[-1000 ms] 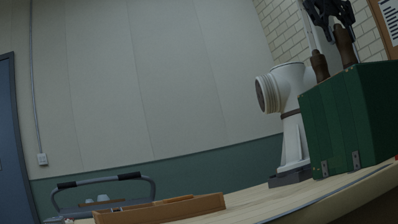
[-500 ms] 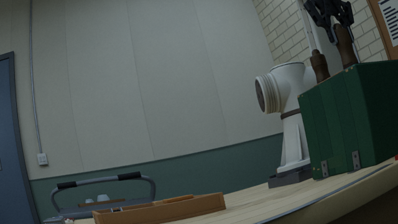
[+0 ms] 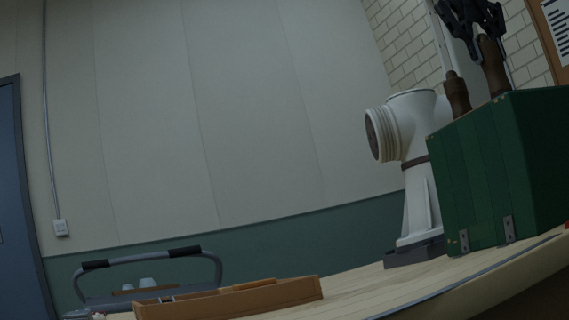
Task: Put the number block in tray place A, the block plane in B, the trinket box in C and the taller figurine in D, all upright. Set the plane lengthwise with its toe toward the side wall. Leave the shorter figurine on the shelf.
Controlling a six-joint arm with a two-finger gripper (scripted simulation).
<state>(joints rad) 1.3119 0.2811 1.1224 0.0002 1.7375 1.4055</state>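
Two brown figurines stand upright and apart on top of the green shelf box [image 3: 502,169] at the right, the taller figurine [image 3: 493,66] to the right of the shorter figurine [image 3: 457,93]. My black gripper [image 3: 482,35] reaches down from above and is closed around the head of the taller figurine, which still rests on the shelf top. The wooden tray [image 3: 229,298] lies low on the table at the left. A thin wooden piece sits on its far rim. I cannot make out the tray's other contents.
Behind the work runs a pale panelled wall, with brick at the right. A white grinder [image 3: 411,155] stands left of the shelf box. A grey handled rack [image 3: 146,275] sits behind the tray. The table edge runs diagonally at lower right.
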